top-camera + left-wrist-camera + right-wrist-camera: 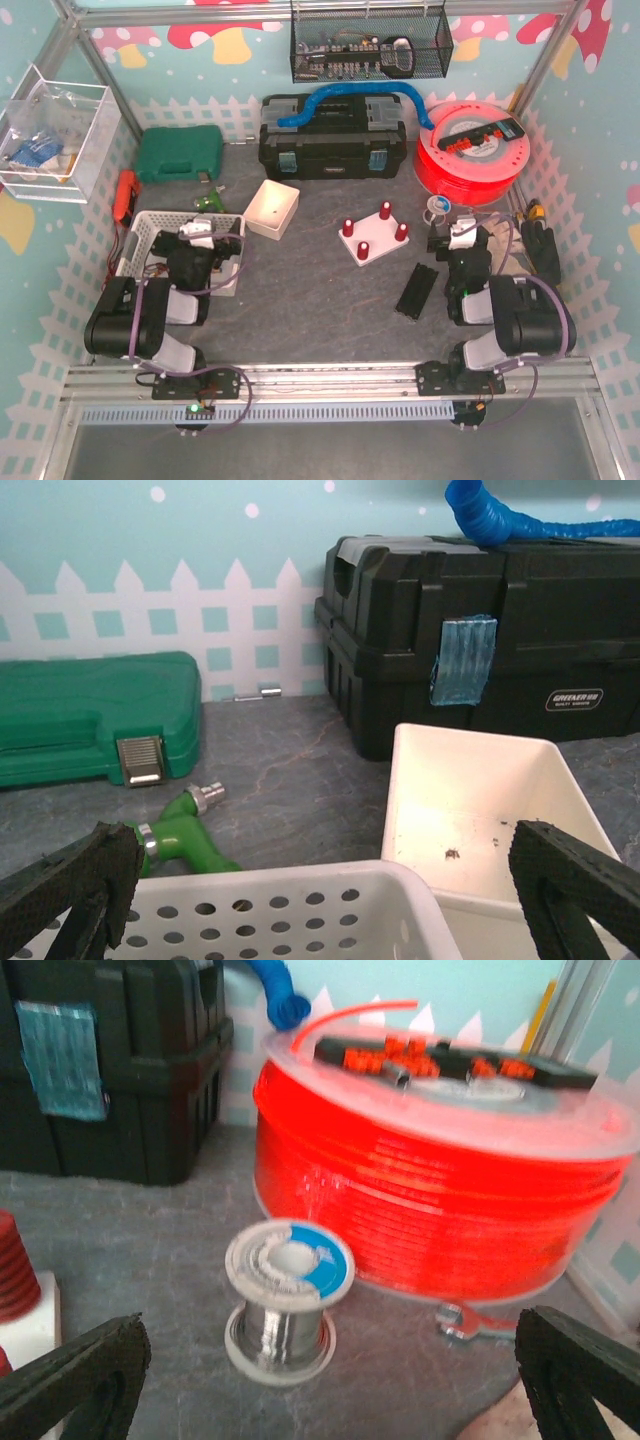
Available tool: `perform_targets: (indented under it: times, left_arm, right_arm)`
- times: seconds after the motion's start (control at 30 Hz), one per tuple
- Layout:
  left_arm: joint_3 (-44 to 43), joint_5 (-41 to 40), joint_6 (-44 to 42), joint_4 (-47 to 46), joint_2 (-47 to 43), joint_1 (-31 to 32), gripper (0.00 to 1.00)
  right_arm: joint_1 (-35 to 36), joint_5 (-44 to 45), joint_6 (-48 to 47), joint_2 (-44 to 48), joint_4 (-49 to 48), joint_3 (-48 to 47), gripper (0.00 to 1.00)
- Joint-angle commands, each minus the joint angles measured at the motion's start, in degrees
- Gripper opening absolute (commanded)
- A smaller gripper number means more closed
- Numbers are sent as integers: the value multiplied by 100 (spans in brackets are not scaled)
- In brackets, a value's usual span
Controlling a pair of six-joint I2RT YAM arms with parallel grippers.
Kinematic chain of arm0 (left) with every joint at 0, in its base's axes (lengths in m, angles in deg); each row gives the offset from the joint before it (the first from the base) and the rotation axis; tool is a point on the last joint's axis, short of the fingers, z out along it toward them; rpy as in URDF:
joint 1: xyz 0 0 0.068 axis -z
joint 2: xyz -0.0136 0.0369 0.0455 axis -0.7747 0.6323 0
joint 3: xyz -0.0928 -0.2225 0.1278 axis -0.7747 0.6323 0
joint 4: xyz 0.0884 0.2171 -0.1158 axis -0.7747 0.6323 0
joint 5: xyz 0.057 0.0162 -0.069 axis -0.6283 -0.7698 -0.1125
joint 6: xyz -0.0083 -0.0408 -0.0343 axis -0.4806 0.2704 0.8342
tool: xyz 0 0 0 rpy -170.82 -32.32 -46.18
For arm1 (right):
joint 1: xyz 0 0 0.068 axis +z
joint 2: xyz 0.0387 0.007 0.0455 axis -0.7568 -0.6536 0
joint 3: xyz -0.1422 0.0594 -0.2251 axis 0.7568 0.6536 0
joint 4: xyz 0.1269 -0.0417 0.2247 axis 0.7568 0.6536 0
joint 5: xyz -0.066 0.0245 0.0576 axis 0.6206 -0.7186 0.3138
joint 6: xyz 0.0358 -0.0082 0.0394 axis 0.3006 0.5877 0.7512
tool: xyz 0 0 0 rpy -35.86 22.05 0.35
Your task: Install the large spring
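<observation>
You are at the very start: nothing is picked up, and the approach to the spring is not yet made. The red springs (385, 211) stand on the white block (375, 238) at mid-table, between the two arms and nearer the right one. From above you cannot tell which of them is the large one. A ribbed red coil (14, 1260) on that block's corner shows at the left edge of the right wrist view, and it may be the one you want. The right gripper (325, 1380) has its fingers spread wide and grips nothing. It faces a small solder spool (288, 1305) with the orange filament reel (440, 1180) behind it, so it points away from the block. The left gripper (325, 900) is also spread wide with nothing between its fingers. It sits low over the rim of the perforated basket (250, 910), with the white tray (480, 800) just beyond. Your next move, I judge, is to swing the right arm left toward the block, settle which spring is the large one, and come down square over it.
</observation>
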Motion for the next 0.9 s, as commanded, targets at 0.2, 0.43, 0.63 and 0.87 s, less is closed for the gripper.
perform_targets:
  times: [0.2,0.43,0.63,0.87]
  left_arm:
    - [-220,37,230,175,66,-95,99]
    - [-220,37,230,165,62,-95,99]
    - [-220,31,230,169,60,-88,99]
    - [-222,30,230,169,68,-85,99]
  right_arm:
    - [1,463,252,-479,-372,-226,99]
    - [53,545,248,-449,-239,-269,99]
    - [53,541,248,-440,-231,-269,99]
    - [53,545,243,-441,-235,-269,99]
